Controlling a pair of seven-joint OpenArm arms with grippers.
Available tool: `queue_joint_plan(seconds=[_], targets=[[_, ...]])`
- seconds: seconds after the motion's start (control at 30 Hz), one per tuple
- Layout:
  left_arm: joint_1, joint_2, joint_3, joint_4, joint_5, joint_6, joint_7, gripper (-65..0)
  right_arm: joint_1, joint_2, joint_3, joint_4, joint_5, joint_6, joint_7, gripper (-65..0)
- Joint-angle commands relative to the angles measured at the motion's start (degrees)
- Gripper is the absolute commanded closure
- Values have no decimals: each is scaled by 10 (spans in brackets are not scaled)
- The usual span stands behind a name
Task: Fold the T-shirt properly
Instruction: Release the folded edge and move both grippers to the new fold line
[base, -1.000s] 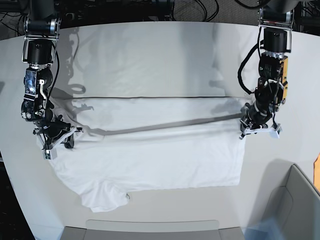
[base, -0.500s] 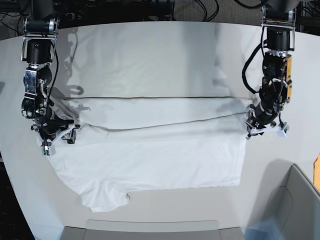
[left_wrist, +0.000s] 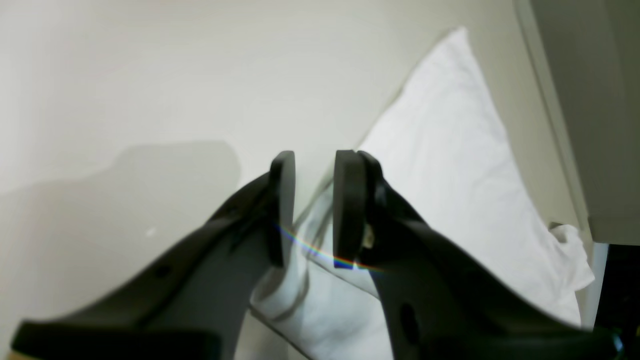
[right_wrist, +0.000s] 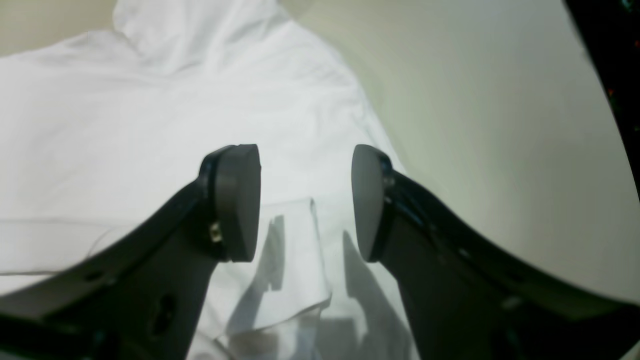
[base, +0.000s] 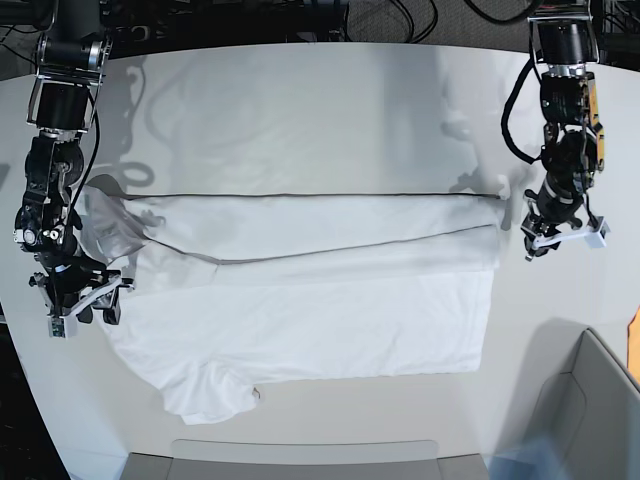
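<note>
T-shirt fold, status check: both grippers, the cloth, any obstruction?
Left gripper open, nothing held. Right gripper open, over cloth, nothing held. T-shirt flat on table, top edge folded down. Nothing in the way.

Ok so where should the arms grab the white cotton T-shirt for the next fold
Probably the near hem edge of the white cotton T-shirt, one arm at each end, coming from the table's far side. The far half is already folded over, and this single layer lies flat with free corners.
</note>
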Motion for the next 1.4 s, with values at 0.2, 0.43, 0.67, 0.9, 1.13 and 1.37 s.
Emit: queue_joint_plan(seconds=[0.2,0.43,0.67,0.9,1.13,1.37], targets=[[8,-8,-3,30,1,-4,-11,-147,-130,-32,4,202,31,54,-91,-293],[12,-7,1,30,-2,-4,-11,-147,-197,-40,33,184,-5,60,-92,-293],[12,-6,2,30,-2,-4,-11,-147,-137,-5,70,53,-20,61,-92,-293],[17,3,2,31,-2,-4,-10,-147,2,28,70,-61,-79,62,-91,-293],[30,4,3,43,-3,-7,-10,-146,36,27,70,-16,-85,62,-95,-293],[49,3,4,117,2,-9,-9,-70,-57,-18,73,88,-85,62,-92,-293]])
